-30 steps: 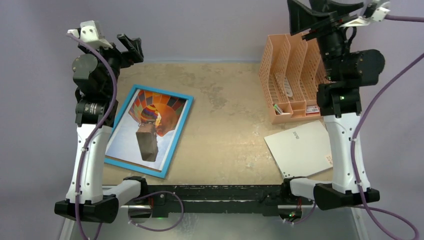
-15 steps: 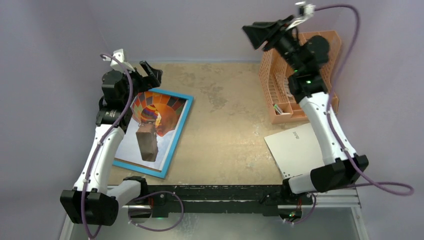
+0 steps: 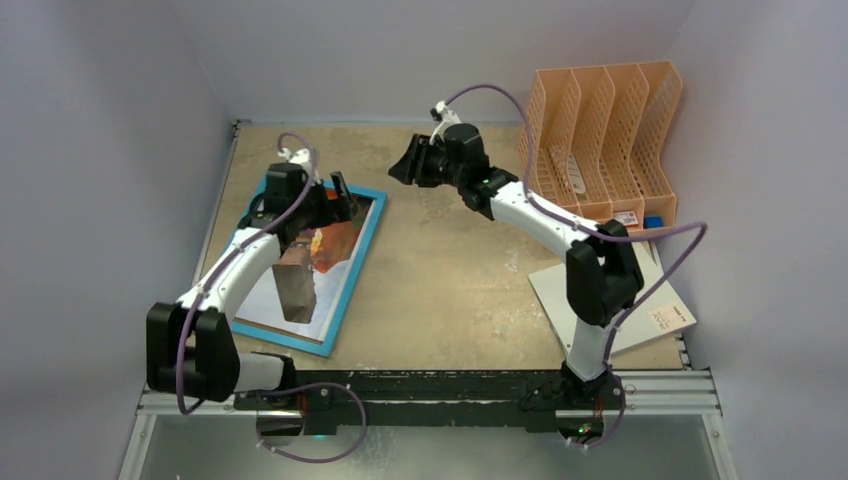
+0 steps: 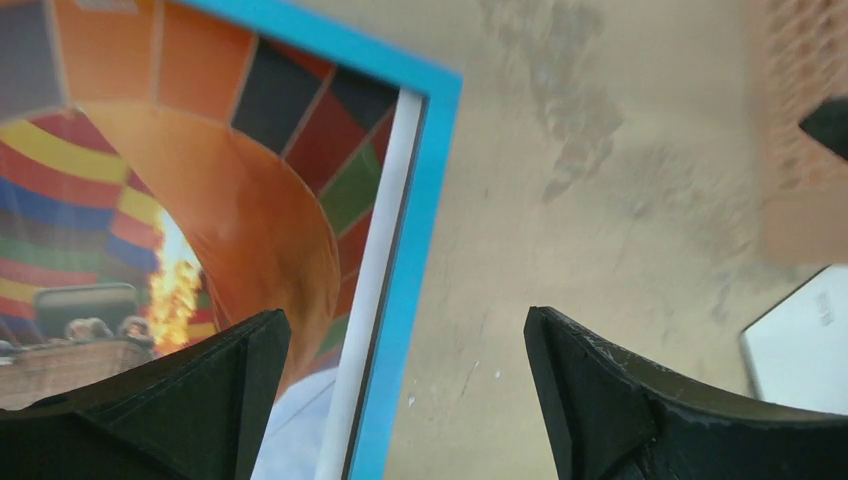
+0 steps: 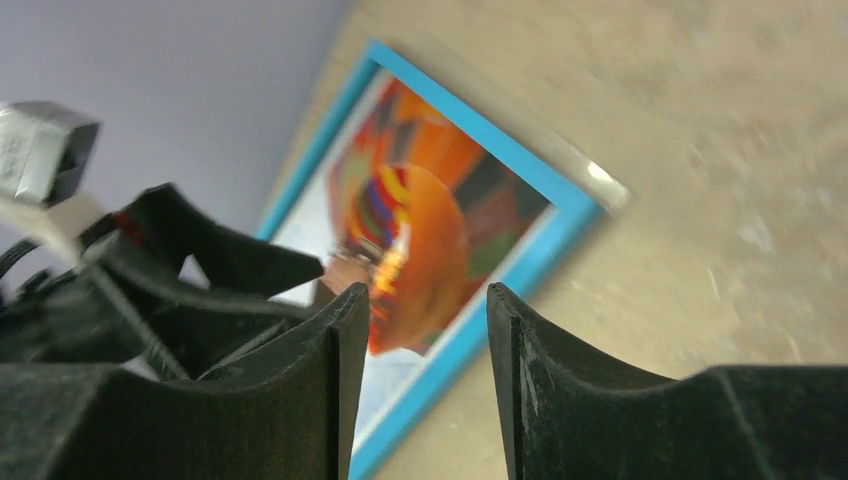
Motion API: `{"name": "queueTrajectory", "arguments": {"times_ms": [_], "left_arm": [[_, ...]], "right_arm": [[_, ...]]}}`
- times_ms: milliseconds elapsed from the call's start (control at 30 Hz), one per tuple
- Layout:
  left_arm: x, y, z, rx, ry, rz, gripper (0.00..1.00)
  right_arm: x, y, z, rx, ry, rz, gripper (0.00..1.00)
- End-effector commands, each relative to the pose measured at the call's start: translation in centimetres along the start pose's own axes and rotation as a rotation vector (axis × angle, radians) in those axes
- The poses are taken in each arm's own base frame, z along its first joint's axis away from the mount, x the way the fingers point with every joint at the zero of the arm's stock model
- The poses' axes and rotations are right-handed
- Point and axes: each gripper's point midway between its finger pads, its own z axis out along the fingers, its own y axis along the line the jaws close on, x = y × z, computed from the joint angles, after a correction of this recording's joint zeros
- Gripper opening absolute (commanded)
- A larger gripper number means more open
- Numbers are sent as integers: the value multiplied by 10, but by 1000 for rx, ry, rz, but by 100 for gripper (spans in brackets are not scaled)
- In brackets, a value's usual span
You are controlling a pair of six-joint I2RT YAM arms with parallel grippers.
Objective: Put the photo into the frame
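Note:
The frame (image 3: 358, 270) lies flat at the table's left, cyan border up, with the photo (image 3: 265, 285) of the striped balloon lying inside that border. My left gripper (image 3: 330, 197) hovers open over the frame's far right part. In the left wrist view its jaws (image 4: 405, 318) straddle the cyan right edge (image 4: 420, 250), the photo (image 4: 250, 200) to the left. My right gripper (image 3: 397, 170) hangs above bare table just right of the frame's far corner, pointing at it. Its jaws (image 5: 425, 295) stand apart with nothing between them; the frame (image 5: 500, 275) and photo (image 5: 420, 220) lie beyond.
A peach file organiser (image 3: 600, 130) stands at the back right. A closed white laptop lies at the front right under the right arm. The left gripper (image 5: 200, 270) shows at the left of the right wrist view. Grey walls close in on three sides.
Both arms have swung down from raised poses to low over the table. The left gripper came over the frame's far right part. The right gripper swept left towards the frame and its jaws narrowed.

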Motion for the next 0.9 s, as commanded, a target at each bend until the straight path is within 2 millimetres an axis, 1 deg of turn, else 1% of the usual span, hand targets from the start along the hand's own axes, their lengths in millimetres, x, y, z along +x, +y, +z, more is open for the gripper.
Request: {"name": "queueTrajectory", "arguments": {"times_ms": [0, 67, 167, 233, 267, 333, 433, 500, 600, 667, 767, 867], "left_arm": [[53, -10, 20, -55, 158, 167, 91], [64, 0, 26, -105, 189, 180, 88], [79, 15, 33, -163, 225, 177, 80], [96, 19, 38, -175, 266, 158, 72], [108, 21, 41, -179, 293, 156, 70], [123, 19, 43, -174, 323, 167, 68], [133, 13, 42, -154, 334, 186, 67], [140, 13, 41, -151, 348, 190, 66], [154, 18, 41, -167, 374, 214, 56], [158, 21, 41, -196, 378, 230, 50], [154, 22, 42, -225, 364, 245, 44], [148, 23, 44, -251, 354, 257, 35]], "right_arm": [[20, -49, 2, 228, 45, 61, 48], [40, -66, 3, 284, 105, 76, 47], [67, -87, 5, 343, 178, 93, 47], [82, -96, 5, 356, 215, 97, 47], [89, -100, 5, 361, 228, 103, 47], [100, -107, 5, 374, 248, 110, 45], [110, -114, 6, 384, 273, 106, 44], [113, -117, 6, 388, 283, 100, 43], [119, -118, 9, 369, 307, 89, 43], [124, -120, 11, 365, 325, 87, 43], [130, -124, 12, 369, 341, 83, 43], [133, -129, 13, 373, 356, 84, 42]]}}
